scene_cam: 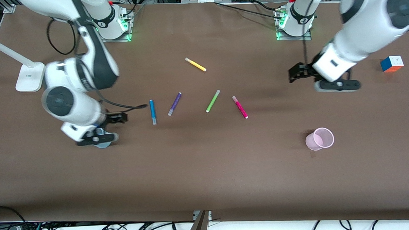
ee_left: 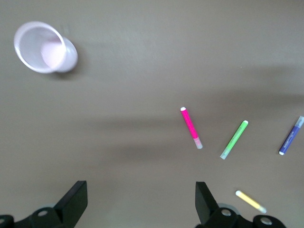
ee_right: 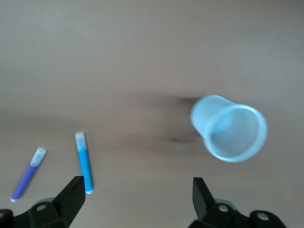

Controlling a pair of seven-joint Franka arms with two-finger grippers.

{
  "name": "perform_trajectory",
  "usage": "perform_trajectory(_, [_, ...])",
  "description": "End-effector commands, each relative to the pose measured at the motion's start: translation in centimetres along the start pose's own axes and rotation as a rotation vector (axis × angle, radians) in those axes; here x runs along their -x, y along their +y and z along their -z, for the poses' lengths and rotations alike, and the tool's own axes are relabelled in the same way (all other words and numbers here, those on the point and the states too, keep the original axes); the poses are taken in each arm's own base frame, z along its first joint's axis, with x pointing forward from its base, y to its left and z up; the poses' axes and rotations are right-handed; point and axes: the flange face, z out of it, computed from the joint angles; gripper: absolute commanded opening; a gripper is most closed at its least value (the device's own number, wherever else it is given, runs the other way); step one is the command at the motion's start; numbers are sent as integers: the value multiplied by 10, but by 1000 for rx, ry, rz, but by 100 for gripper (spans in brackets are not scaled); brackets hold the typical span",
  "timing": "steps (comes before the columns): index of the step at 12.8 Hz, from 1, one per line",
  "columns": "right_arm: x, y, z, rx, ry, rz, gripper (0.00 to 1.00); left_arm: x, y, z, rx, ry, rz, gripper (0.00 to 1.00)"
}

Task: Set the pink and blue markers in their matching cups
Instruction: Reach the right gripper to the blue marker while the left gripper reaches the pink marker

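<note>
Nearest the front camera, the pink cup (scene_cam: 320, 138) stands upright on the brown table (scene_cam: 206, 169) toward the left arm's end. The blue cup (ee_right: 229, 128) (mostly hidden under the right arm in the front view) stands toward the right arm's end. Farther from the camera lie four pens in a row: blue marker (scene_cam: 152, 111), purple pen (scene_cam: 174, 104), green pen (scene_cam: 213, 101), pink marker (scene_cam: 240, 107), each apart from its neighbours. A yellow pen (scene_cam: 195, 64) lies farther still. The right gripper (ee_right: 135, 199) hangs over the table between the blue marker and blue cup, fingers spread wide, holding nothing. The left gripper (ee_left: 141, 202), equally wide and empty, hangs over bare table.
</note>
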Motion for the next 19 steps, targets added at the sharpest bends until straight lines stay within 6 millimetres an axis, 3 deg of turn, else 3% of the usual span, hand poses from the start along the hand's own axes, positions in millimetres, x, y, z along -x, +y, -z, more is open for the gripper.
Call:
perform_trajectory(1, [-11, -26, -39, -37, 13, 5, 100, 0, 19, -54, 0, -48, 91, 100])
perform_trajectory(2, [-11, -44, -57, -76, 21, 7, 100, 2, 31, -73, 8, -18, 139, 100])
perform_trajectory(4, [-7, -60, -88, -82, 39, 22, 100, 18, 61, -133, 40, 44, 162, 100])
perform_trajectory(7, [8, -73, -130, -81, 29, 48, 100, 16, 75, -185, 55, 27, 156, 100])
perform_trajectory(10, [23, -87, -153, -87, 20, 69, 100, 10, 88, -240, 20, 89, 201, 100])
perform_trajectory(12, [29, -96, -160, -91, 26, 83, 100, 19, 106, -275, -40, 122, 225, 100])
perform_trajectory(15, [38, -104, -170, -84, 7, 95, 100, 24, 117, -303, -40, 156, 277, 100])
perform_trajectory(17, [39, -108, -176, -83, 11, 98, 98, 41, 135, -315, -44, 141, 264, 94])
perform_trajectory(19, [38, -107, -178, -82, 12, 95, 82, 44, 136, -332, -52, 114, 276, 82])
